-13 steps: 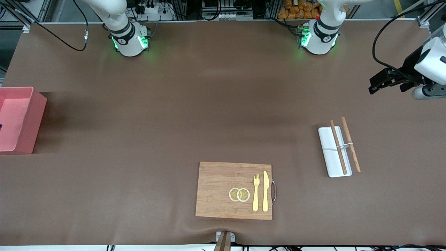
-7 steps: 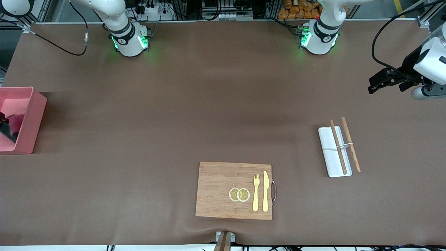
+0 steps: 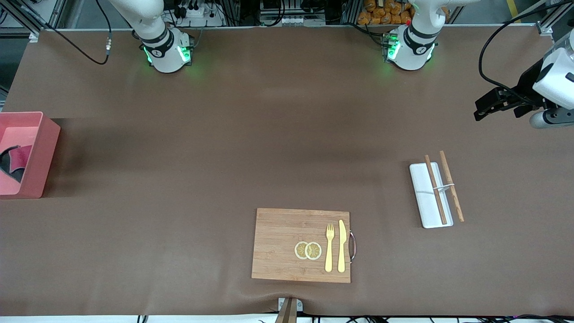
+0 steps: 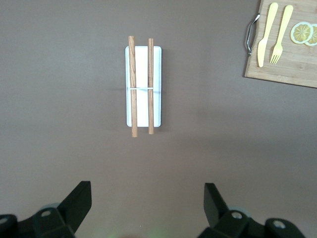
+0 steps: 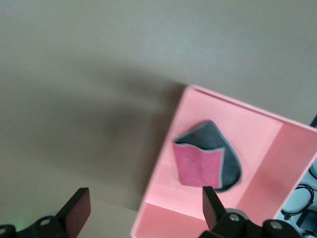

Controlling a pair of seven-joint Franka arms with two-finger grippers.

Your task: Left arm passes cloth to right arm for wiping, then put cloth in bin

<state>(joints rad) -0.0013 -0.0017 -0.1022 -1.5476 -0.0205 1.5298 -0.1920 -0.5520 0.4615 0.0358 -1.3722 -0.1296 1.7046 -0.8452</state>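
Note:
The magenta-red cloth (image 3: 13, 161) lies crumpled in the salmon-pink bin (image 3: 42, 157) at the right arm's end of the table, its dark grey underside partly showing. In the right wrist view the cloth (image 5: 205, 163) rests on the bin's floor, free of the fingers. My right gripper (image 5: 144, 194) is open and empty, up in the air over the bin's wall (image 5: 158, 188); it is out of the front view. My left gripper (image 3: 497, 110) is open and empty and waits over the table at the left arm's end. It also shows in the left wrist view (image 4: 146, 191).
A white tray (image 3: 421, 197) with two brown chopsticks (image 3: 450, 186) lies toward the left arm's end. A wooden board (image 3: 278, 244) with a fork, a knife and two lemon slices lies near the front camera's edge.
The cloth has dropped from above into the bin and settled on its floor. The left arm has not moved.

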